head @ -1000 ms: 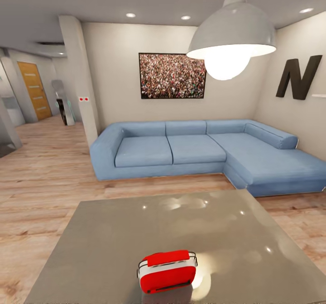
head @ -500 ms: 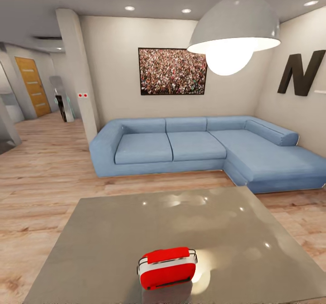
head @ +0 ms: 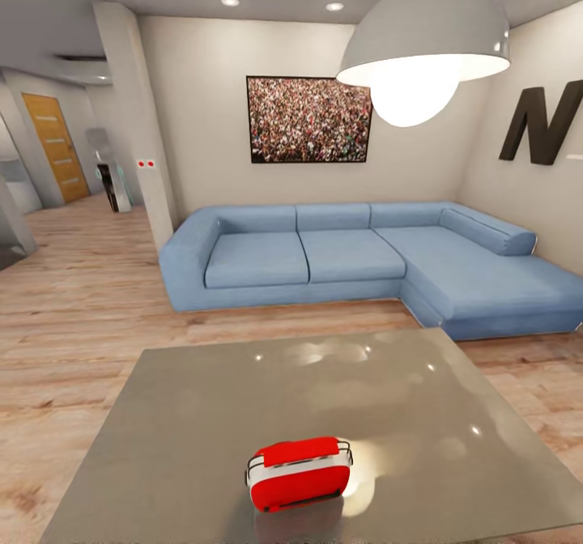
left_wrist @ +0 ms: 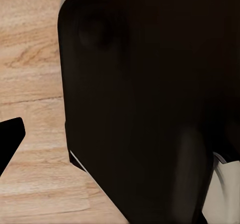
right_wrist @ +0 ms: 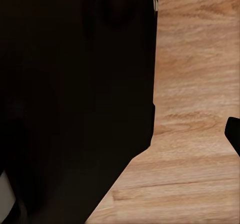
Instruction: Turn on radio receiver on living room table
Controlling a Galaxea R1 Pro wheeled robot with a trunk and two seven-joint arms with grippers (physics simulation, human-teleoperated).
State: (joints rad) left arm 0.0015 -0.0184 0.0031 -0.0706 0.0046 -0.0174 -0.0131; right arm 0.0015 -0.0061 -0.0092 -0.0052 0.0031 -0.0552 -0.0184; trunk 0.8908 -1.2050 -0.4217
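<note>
The radio [head: 299, 473] is seen standing upright on the near part of the grey table [head: 194, 414], close to the table's front edge and roughly centred ahead of the robot, well apart from the blue sofa [head: 356, 261] beyond. Its long side is laid across the view, turned slightly so that its right end sits a little farther away. The thin wire handle arches over the top, and a dark slot is shown along the base of the face turned towards the robot; the dial cannot be made out from here, so which face carries the switch cannot be told.

In both wrist views a dark part of the robot's own body is shown against the plank floor [left_wrist: 35, 84], which suggests that the arms are kept low at the robot's sides, probably tucked for travel while the table is approached. Whether either gripper is wide or narrow cannot be told. An arm is judged to need raising over the table edge before the radio can be reached.
</note>
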